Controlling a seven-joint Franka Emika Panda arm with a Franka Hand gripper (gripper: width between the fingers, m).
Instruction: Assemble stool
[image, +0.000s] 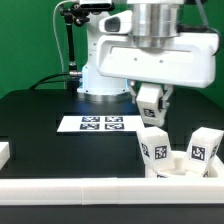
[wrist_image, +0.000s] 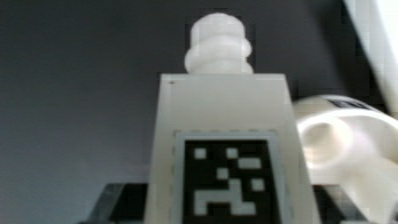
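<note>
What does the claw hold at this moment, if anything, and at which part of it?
The claw is shut on a white stool leg, gripping its tagged end by the two sides. The leg's knobbed tip points away from the claw, close to the seat.

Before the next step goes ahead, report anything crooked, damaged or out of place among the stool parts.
A few things stand out: the leg held in the gripper leans instead of standing straight, its top tipped toward the exterior view's left, beside the seat. The two other legs lean too. No damage shows.
</note>
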